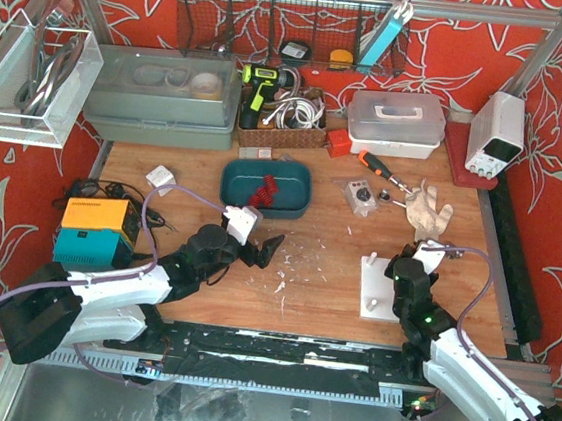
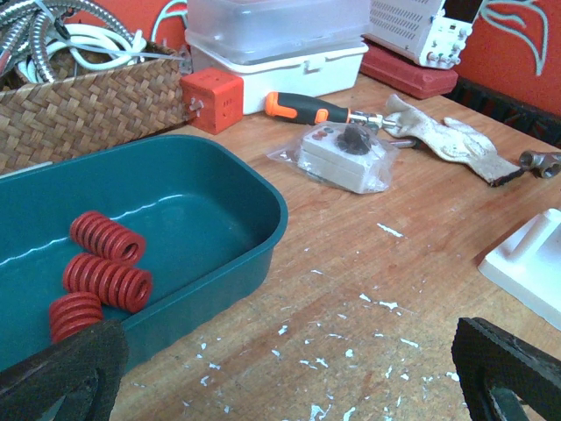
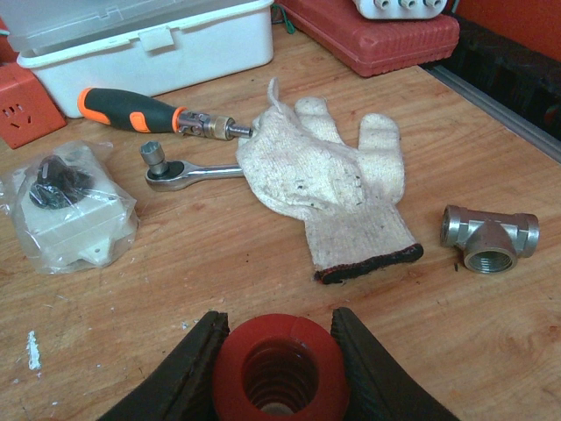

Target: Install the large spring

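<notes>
While the right gripper (image 3: 279, 320) has its jaws clamped on the large spring (image 3: 279, 373), a red coil seen end-on between the two dark fingers (image 3: 188, 368), the left gripper (image 2: 280, 386) hangs with its jaws wide apart and nothing between them. The landmark is the teal tray (image 2: 254, 219) on the wooden worktop (image 2: 368, 289). The left gripper sits just in front of the tray's near right corner, on the arms' side. Inside the tray, towards its left part in the left wrist view, lie three red springs (image 2: 107, 281) on their sides, close together. The held spring is well to the right of the tray and nearer the arm bases; whether it touches the worktop cannot be told. The white plate (image 1: 377, 301) lies flat there too, right of the tray and towards the arms. Right of the tray, about level with it, are a bagged switch (image 3: 66, 206), a ratchet (image 3: 188, 173), an orange-handled screwdriver (image 3: 131, 110), a pale work glove (image 3: 333, 184) and, furthest out, a metal tee fitting (image 3: 488, 237). Behind the tray stand a wicker basket (image 2: 88, 114) and an orange block (image 2: 212, 99), with a white lidded box (image 2: 280, 44) behind and to its right.
</notes>
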You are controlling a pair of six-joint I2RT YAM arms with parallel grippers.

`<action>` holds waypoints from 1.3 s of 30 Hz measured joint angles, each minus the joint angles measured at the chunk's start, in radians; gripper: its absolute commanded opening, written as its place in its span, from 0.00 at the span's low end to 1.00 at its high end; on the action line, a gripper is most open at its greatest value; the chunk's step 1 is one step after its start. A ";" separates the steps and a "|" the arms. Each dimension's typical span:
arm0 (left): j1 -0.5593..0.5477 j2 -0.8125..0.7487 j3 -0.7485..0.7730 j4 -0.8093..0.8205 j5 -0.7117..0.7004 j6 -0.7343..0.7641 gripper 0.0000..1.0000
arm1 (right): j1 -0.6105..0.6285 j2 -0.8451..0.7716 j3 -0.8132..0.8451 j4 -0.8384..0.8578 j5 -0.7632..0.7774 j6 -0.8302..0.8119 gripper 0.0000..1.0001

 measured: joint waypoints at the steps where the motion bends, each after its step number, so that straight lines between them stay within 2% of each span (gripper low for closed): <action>1: 0.000 0.000 0.000 0.000 0.000 0.000 1.00 | -0.002 0.000 0.000 -0.001 -0.001 0.004 0.35; 10: 0.000 0.000 0.000 0.000 -0.004 0.000 1.00 | -0.003 -0.018 0.002 -0.032 -0.005 0.019 0.44; 16: 0.000 0.001 0.000 0.000 -0.009 0.000 1.00 | -0.005 -0.097 0.053 -0.134 -0.010 0.012 0.52; 23: 0.000 0.025 0.011 -0.040 -0.042 0.000 1.00 | -0.005 -0.141 0.255 -0.272 -0.080 -0.074 0.73; 26: 0.000 0.035 0.033 -0.082 -0.087 -0.031 1.00 | -0.005 -0.082 0.365 -0.317 -0.152 -0.134 0.80; 28: 0.004 0.040 0.047 -0.104 -0.130 -0.069 1.00 | -0.005 -0.020 0.435 -0.342 -0.208 -0.163 0.97; 31: 0.036 0.074 0.100 -0.164 -0.180 -0.159 1.00 | -0.005 0.072 0.525 -0.372 -0.312 -0.196 0.99; 33: 0.083 0.119 0.172 -0.226 -0.195 -0.237 0.96 | -0.004 0.119 0.561 -0.378 -0.385 -0.204 0.99; 35: 0.133 0.176 0.264 -0.292 -0.198 -0.320 0.86 | -0.005 0.157 0.572 -0.378 -0.444 -0.204 0.99; 39: 0.191 0.286 0.449 -0.412 -0.208 -0.486 0.73 | -0.005 0.159 0.543 -0.370 -0.519 -0.199 0.99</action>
